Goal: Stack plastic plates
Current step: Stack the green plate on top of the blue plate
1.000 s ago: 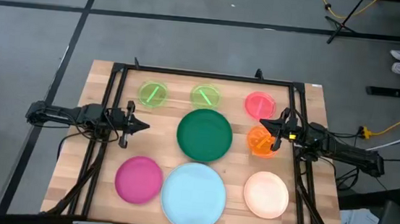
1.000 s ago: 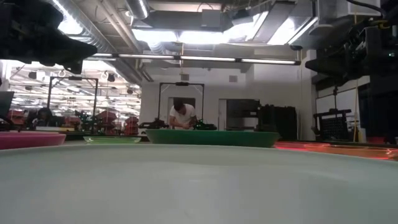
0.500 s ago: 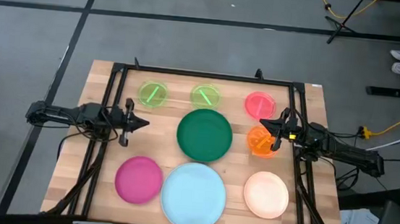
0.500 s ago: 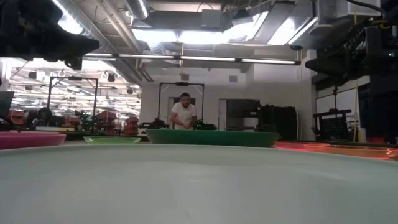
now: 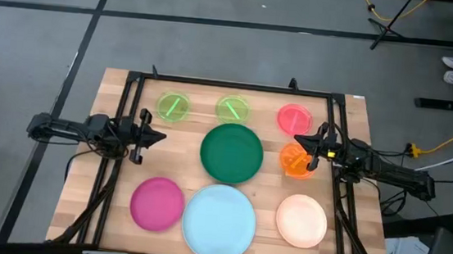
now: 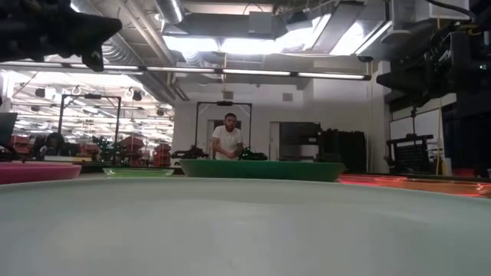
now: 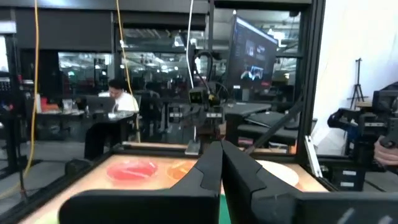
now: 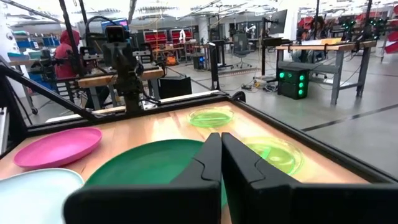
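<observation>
- Dark against the wood, the left gripper (image 5: 153, 135) has shifted a little since a second ago: we see it, in the low view, raised higher toward the ceiling lights; the right gripper (image 5: 306, 141) and all plates lie as before.
- We count eight plates in the high view on the wooden table (image 5: 113, 105): two lime-green plates (image 5: 172, 107) (image 5: 232, 109) and the pink-red plate (image 5: 294, 118) along the far row, the dark-green plate (image 5: 232, 152) in the middle with the orange plate (image 5: 293, 160) just beside it, then the magenta plate (image 5: 156, 202), the light-blue plate (image 5: 218, 219) and the cream plate (image 5: 300, 220) along the near row.
- A black frame (image 5: 230, 85) borders the table; grey floor surrounds it, and beyond we see a workshop with a person (image 6: 228, 141) standing in the background.
- Left gripper: fingers pressed together, holding nothing, above bare wood left of the dark-green plate.
- Right gripper: fingers likewise closed and empty, hovering at the orange plate's far edge.
</observation>
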### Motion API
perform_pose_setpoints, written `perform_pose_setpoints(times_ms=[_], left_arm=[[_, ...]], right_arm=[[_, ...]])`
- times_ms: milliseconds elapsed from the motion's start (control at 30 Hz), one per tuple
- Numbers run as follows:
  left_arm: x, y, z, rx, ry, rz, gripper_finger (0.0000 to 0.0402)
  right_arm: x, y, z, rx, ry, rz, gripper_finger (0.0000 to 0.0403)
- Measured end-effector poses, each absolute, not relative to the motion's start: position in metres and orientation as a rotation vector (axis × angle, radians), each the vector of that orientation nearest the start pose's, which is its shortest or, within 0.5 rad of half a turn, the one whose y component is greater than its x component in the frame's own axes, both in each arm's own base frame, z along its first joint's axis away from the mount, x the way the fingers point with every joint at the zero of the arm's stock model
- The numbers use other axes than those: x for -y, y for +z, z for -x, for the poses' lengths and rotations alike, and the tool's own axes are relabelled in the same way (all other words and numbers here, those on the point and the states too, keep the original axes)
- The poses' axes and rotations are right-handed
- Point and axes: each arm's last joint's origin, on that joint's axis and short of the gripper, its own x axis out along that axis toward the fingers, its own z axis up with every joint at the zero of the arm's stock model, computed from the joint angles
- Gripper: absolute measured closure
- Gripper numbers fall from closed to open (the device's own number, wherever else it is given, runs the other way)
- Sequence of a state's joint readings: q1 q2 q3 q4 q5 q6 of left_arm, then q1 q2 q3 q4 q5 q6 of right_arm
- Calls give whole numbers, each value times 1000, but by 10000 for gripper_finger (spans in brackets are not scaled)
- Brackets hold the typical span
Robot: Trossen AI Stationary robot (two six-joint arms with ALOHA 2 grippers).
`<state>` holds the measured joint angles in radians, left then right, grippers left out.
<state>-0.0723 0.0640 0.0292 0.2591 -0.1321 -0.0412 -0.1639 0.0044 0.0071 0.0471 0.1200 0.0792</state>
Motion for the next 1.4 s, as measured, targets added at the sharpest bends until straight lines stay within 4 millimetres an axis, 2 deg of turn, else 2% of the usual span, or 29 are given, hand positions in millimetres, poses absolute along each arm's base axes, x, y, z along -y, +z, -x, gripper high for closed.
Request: perform_pose_setpoints(times_ms=[500,833,1033,1400], left_arm=[[5,179,-129,76,84,183,401],[5,173,-145,22,124,201,401],[7,190,-171,-32,137,195,401],[9,225,-232,-338,250,137,401]], right_arm=[[19,170,-95,65,-281,-79,402],[20,170,-95,61,-305,-45,402],[21,171,-95,62,-329,-44,402],[21,171,-95,61,-328,-44,402]])
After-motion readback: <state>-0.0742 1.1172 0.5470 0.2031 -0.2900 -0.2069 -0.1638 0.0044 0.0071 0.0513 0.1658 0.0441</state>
